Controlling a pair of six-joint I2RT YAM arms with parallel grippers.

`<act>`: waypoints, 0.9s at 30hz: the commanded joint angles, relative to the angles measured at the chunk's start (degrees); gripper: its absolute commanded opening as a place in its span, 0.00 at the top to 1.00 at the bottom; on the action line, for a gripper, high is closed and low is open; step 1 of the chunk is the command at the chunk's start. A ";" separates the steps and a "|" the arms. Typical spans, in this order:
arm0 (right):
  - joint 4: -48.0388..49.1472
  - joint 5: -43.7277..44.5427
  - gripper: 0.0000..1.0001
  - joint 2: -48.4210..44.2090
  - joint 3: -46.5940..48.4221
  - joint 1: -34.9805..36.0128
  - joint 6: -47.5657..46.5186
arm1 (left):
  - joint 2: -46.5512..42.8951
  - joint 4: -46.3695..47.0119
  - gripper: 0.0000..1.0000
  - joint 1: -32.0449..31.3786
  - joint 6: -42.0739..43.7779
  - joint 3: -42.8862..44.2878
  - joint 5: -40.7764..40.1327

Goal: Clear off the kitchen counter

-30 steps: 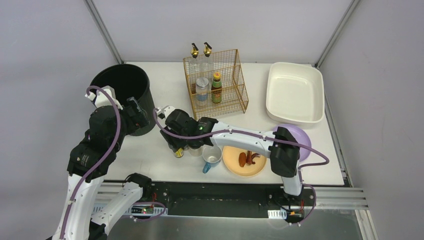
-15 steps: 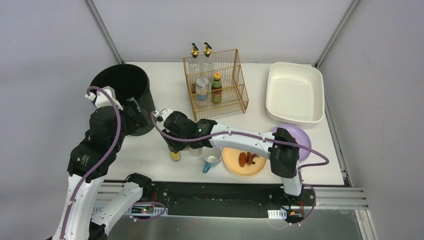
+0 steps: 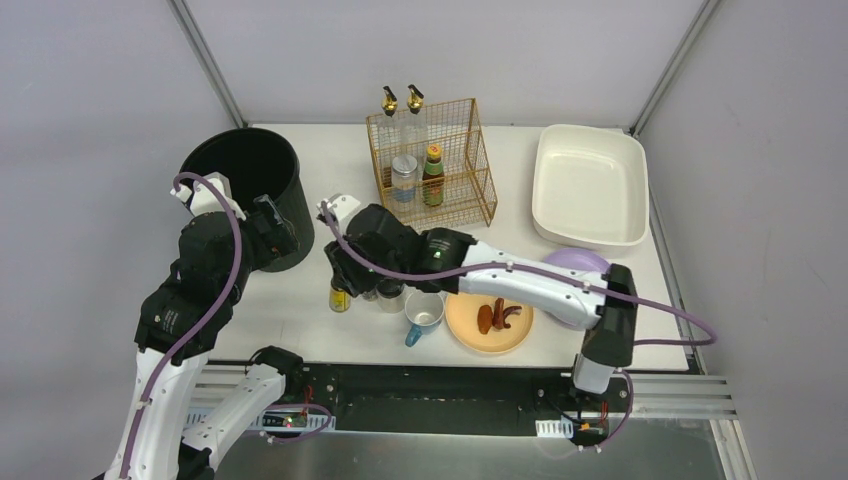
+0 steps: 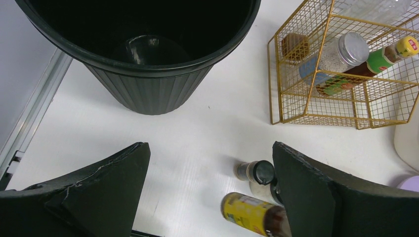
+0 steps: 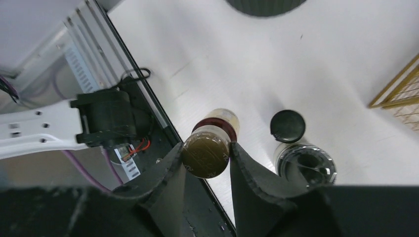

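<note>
White tabletop [image 3: 296,312]: right claw [image 5: 205,156] grasping tilted bottle [image 3: 340,298] by cap; left claw [image 4: 208,148] released. Risk: shallow cap hold slips, bottle drops.

right gripper [image 5: 206,148] grips a brown-capped bottle [image 5: 205,159] by its neck.

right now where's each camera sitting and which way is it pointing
Top external: fixed above and behind the arms, looking down on the kitchen counter; the left arm and right arm both show.
Left wrist: on the left arm, looking down at the black bin and gold rack; the open left pincer frames it.
Right wrist: on the right arm, looking down at the counter's front edge; the right pincer grips a bottle by its cap.
Shared: both wrist views show that bottle.
</note>
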 commanded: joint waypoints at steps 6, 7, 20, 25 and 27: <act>2.20 8.77 1.00 -10.12 7.89 -1.30 -8.10 | 0.95 1.19 0.01 0.37 0.66 0.99 -0.03; 2.21 9.57 1.00 -10.41 8.21 -1.91 -9.01 | 1.05 1.17 0.00 0.37 0.69 1.07 -0.04; 4.02 8.98 1.00 -10.07 9.82 -17.89 -9.98 | 1.45 1.12 0.01 0.37 1.18 1.44 1.62; 4.76 8.42 1.00 -7.51 11.38 -21.59 -10.10 | 1.90 1.23 0.00 0.38 1.37 1.70 2.40; 5.45 9.43 1.00 -6.20 11.47 -22.09 -11.01 | 2.09 1.27 0.00 0.37 1.52 1.64 2.80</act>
